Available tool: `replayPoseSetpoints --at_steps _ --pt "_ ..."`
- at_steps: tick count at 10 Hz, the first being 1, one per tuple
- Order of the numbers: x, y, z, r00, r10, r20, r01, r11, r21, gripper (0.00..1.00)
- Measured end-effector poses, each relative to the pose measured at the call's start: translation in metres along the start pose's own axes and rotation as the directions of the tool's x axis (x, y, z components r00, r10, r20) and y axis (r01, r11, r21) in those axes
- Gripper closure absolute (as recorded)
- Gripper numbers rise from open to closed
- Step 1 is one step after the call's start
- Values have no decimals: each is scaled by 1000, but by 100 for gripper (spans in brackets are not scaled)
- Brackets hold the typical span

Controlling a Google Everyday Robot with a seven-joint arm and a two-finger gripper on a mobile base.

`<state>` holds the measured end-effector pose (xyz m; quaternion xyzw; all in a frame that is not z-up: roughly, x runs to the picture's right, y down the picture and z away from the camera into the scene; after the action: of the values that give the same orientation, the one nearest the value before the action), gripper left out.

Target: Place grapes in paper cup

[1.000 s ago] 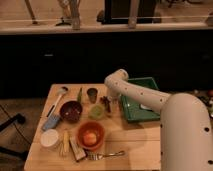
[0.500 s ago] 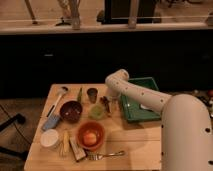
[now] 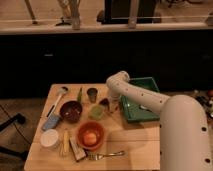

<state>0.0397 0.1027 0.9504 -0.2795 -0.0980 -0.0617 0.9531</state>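
- Gripper (image 3: 113, 103): at the end of the white arm (image 3: 150, 102), low over the middle of the table, left of the green tray. Mostly masked by the wrist; whether it is spread or pressed together cannot be told.
- Grapes (image 3: 104, 102): a small dark lump on the table just left of the gripper, between the cup and the green item. Contact with the gripper cannot be made out.
- Arm: its bulky lower part fills the bottom right corner, cut off by the picture edge, and hides the table's right front corner and part of the tray.
- Table (image 3: 135, 145): light wood. Its back edge runs close behind the cup and the tray. Bare wood lies in front of the tray and right of the orange bowl.
- Cup (image 3: 92, 94): small, brownish, upright near the back edge, near the grapes. Its contents are not visible.
- Green tray (image 3: 131, 111): at the right of the table, the arm crossing over it. A small white object is visible in it.
- Dark bowl (image 3: 71, 111): left of centre. Its inside is too dark to read.
- Orange bowl (image 3: 90, 136): near the front, holding an orange fruit (image 3: 90, 137).
- White round tub (image 3: 50, 139): at the front left corner, showing only white inside.
- Green item (image 3: 96, 112): round, between the dark bowl and the gripper. Its kind is unclear.
- Spoon (image 3: 57, 98): at the back left, lying at an angle.
- Fork (image 3: 106, 155): along the front edge.
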Motion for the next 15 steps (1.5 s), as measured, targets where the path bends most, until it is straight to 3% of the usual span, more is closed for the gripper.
replayPoseSetpoints --at_steps 2,4,15 --pt "1 0 0 1000 -1 -1 1 1000 6 84" --pt "1 -1 0 1000 -9 -4 9 1000 14 99" --pt "-13 -5 -20 997 -75 23 73 995 73 100"
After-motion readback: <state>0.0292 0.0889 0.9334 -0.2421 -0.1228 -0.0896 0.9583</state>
